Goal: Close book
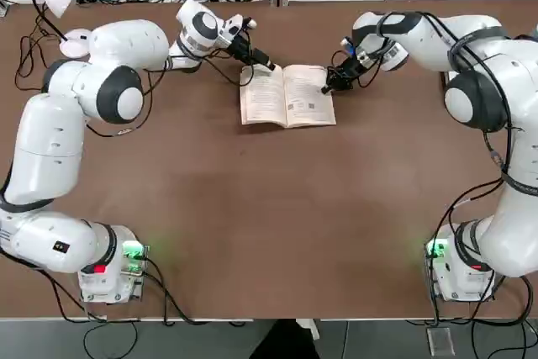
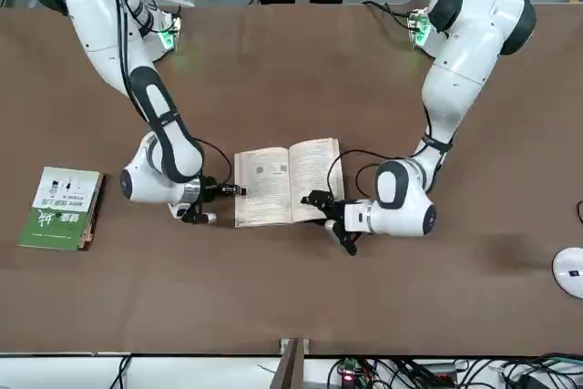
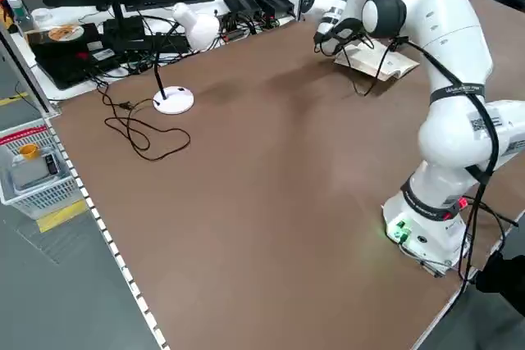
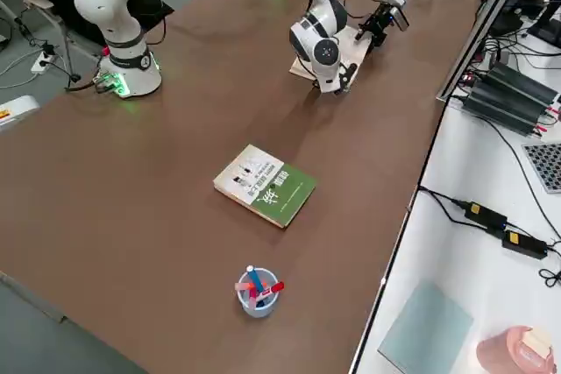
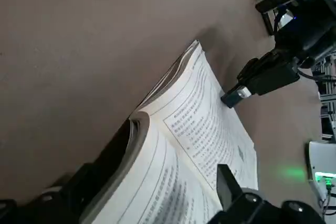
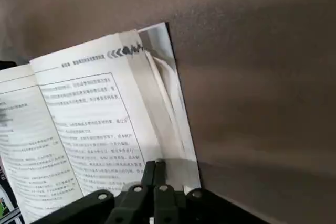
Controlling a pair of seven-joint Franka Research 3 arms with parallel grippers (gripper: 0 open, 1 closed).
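- Lying open and face up at the far middle of the brown table (image 1: 269, 233), the paperback book (image 1: 287, 97) shows two cream text pages, its spine running toward and away from the robot.
- Left gripper (image 1: 264, 63) sits at the book's far left corner, fingers apart, straddling that half's page edge as the left wrist view shows.
- Right gripper (image 1: 329, 86) rests on the right page's outer edge, fingers pressed together with nothing between them.
- Thin and light, the book looks likely to slide on the table; its pages are floppy and fan at the edge.
- Best hold, I judge: the whole stack of one half at its outer edge, cover included, while the other half is pinned.
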